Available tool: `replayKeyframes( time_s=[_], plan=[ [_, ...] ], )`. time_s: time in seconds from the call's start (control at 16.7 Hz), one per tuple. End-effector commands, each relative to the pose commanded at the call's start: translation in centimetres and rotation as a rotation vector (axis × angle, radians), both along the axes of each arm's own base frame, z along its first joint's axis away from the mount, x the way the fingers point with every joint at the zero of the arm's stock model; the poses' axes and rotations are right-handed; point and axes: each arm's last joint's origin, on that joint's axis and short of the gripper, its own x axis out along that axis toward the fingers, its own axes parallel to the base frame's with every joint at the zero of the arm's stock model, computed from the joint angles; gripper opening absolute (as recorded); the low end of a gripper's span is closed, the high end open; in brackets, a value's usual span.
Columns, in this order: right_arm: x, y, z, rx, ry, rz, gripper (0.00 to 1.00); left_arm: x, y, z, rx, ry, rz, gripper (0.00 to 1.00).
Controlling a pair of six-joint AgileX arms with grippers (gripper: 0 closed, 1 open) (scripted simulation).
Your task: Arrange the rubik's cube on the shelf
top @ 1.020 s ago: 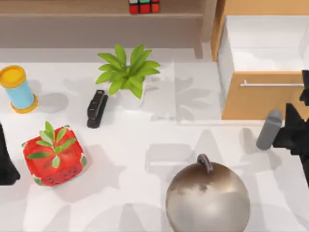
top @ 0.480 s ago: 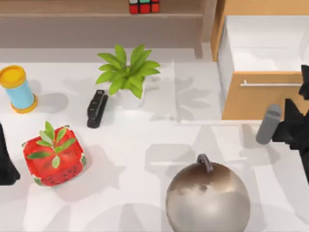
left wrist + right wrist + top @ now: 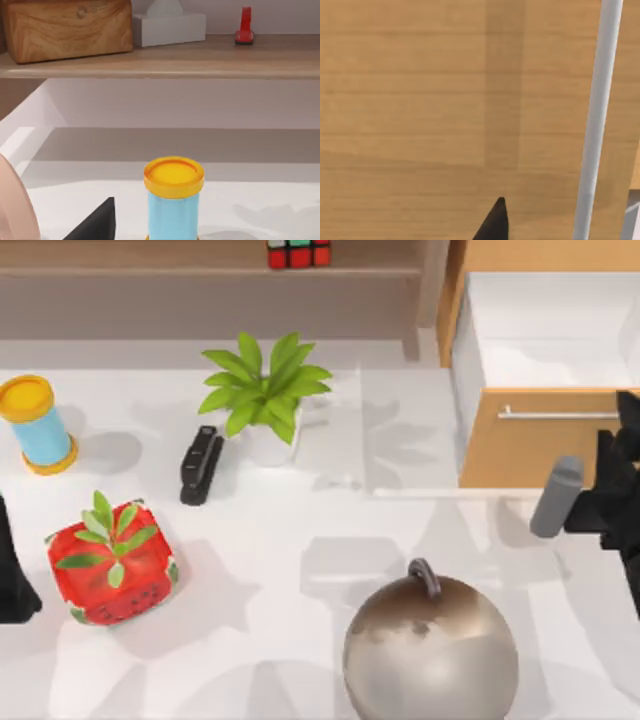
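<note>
You see the rubik's cube (image 3: pixel 298 253) on the shelf (image 3: pixel 200 270) cut off by the top edge. The right end effector (image 3: pixel 615 495), beside the drawer front (image 3: pixel 530 440), runs off the right edge, its fingers in view.

The black right arm's end effector (image 3: pixel 612 495) hangs at the right edge of the table in the top view, and one dark fingertip (image 3: pixel 492 222) pokes into the right wrist view. The black left arm (image 3: pixel 12 575) sits parked at the table's left edge.
</note>
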Motion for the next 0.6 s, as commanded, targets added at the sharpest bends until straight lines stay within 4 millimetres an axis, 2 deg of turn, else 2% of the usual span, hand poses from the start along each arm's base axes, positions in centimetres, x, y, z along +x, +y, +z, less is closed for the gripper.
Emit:
replayKeyframes(
  time_s=[0.3,0.6],
  plan=[
    [0.0,0.0,0.0,0.0,0.0,0.0,0.02,0.0,0.0,0.0,0.0,0.0,0.0,1.0],
    [0.0,0.0,0.0,0.0,0.0,0.0,0.0,0.0,0.0,0.0,0.0,0.0,0.0,1.0]
  ],
)
